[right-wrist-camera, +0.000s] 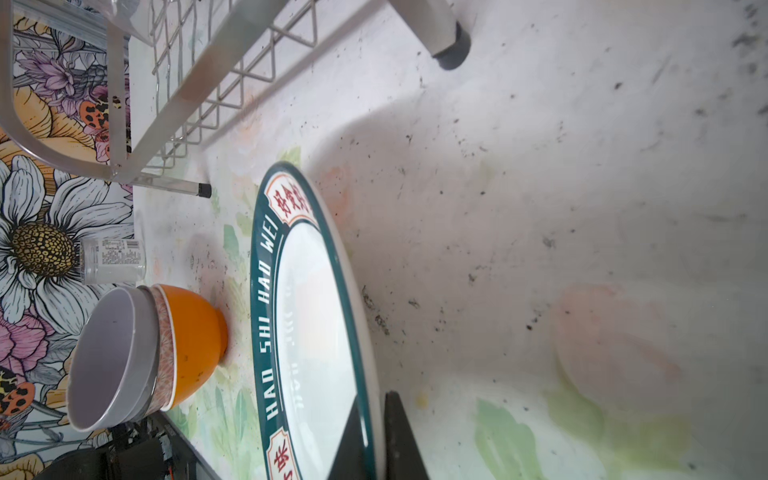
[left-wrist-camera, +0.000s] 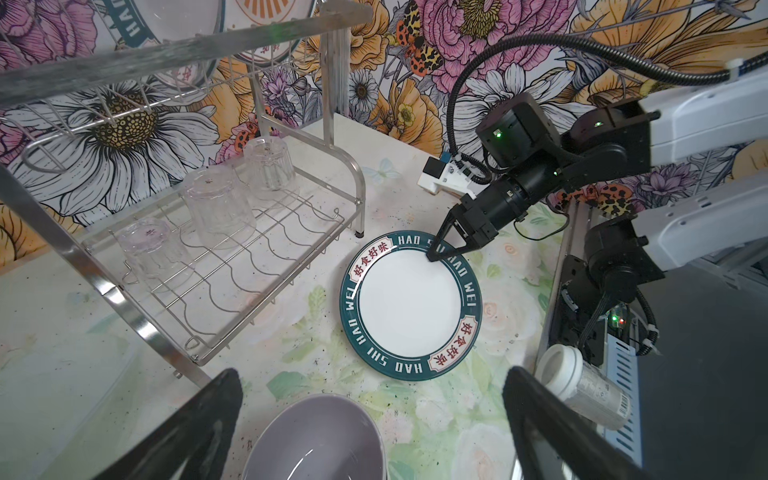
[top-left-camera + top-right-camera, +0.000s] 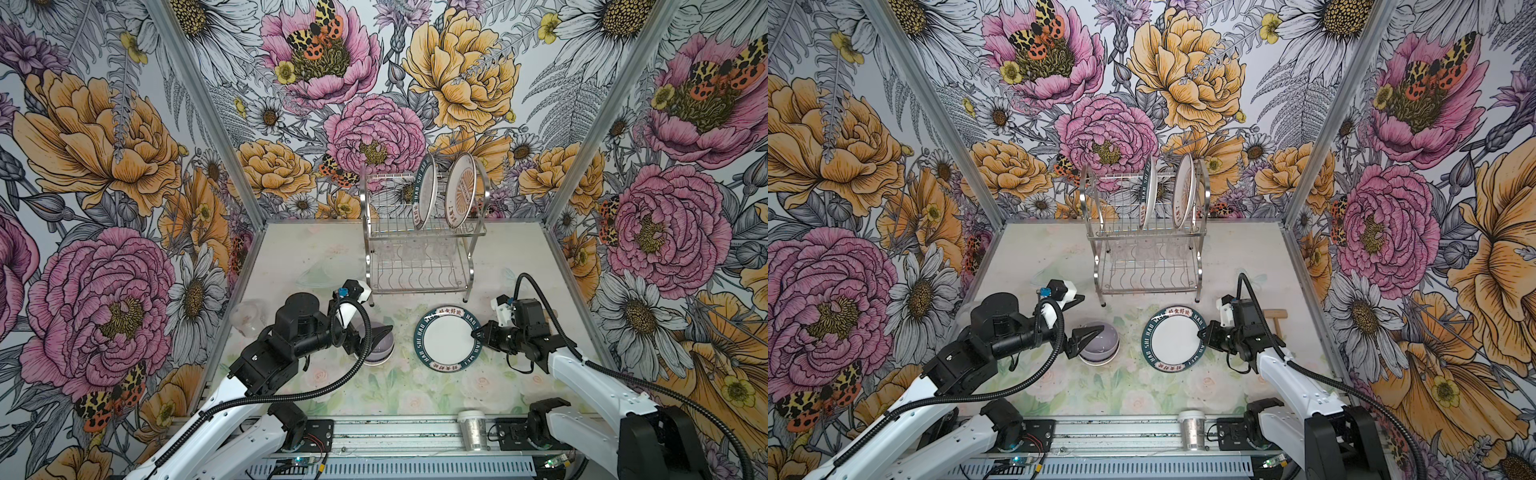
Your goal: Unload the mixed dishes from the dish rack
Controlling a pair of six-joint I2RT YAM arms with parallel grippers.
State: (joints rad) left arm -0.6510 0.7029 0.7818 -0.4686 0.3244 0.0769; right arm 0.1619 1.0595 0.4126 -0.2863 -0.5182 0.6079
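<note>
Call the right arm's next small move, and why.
Probably lower the right gripper, then open it and pull back: it is shut on the rim of the green-rimmed plate, which seems to be held tilted, its gripped edge still off the table in front of the dish rack, so it must come down before the release.

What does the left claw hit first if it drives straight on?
Probably the lavender bowl, low between the left claw's open fingers. Past its rim, the green-rimmed plate pinched by the right claw comes next; height is unclear.
</note>
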